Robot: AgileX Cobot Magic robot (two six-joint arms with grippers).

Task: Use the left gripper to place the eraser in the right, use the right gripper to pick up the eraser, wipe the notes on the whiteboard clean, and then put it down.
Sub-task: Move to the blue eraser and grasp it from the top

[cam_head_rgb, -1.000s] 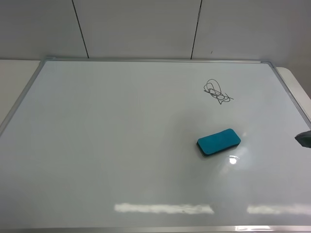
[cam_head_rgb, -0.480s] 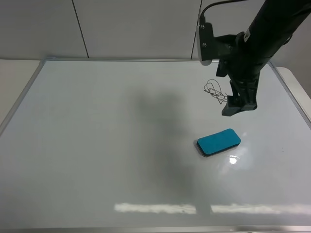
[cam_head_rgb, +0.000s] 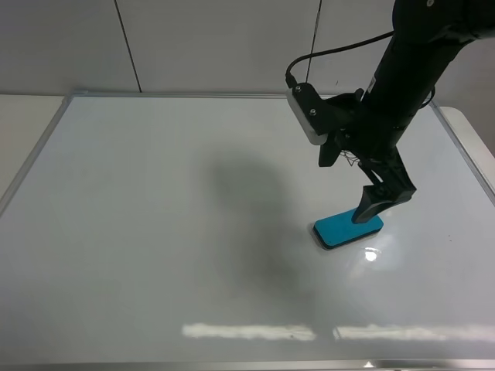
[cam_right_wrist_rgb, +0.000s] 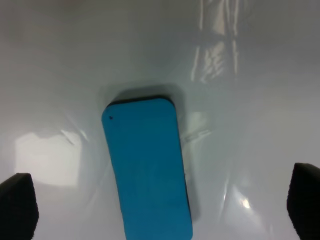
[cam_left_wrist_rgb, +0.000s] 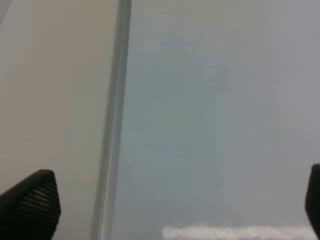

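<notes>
The teal eraser (cam_head_rgb: pixel 340 229) lies flat on the whiteboard (cam_head_rgb: pixel 155 232), right of centre. My right gripper (cam_head_rgb: pixel 374 207) hangs just over the eraser's far right end, and its dark arm reaches in from the upper right. In the right wrist view the eraser (cam_right_wrist_rgb: pixel 147 165) sits between the two open fingertips of the right gripper (cam_right_wrist_rgb: pixel 161 202), apart from both. The arm hides most of the notes. My left gripper (cam_left_wrist_rgb: pixel 172 200) is open and holds nothing, over the whiteboard's silver frame (cam_left_wrist_rgb: pixel 114 130). It does not show in the high view.
The whiteboard's silver frame (cam_head_rgb: pixel 31 158) runs round the board, with a beige table (cam_head_rgb: pixel 19 116) beyond its left side. A grey panelled wall (cam_head_rgb: pixel 216 46) stands behind. Light glare streaks (cam_head_rgb: pixel 247 332) cross the board's near part.
My right arm has swung in from the right edge, passed over the notes and come down over the eraser. The eraser has not moved.
</notes>
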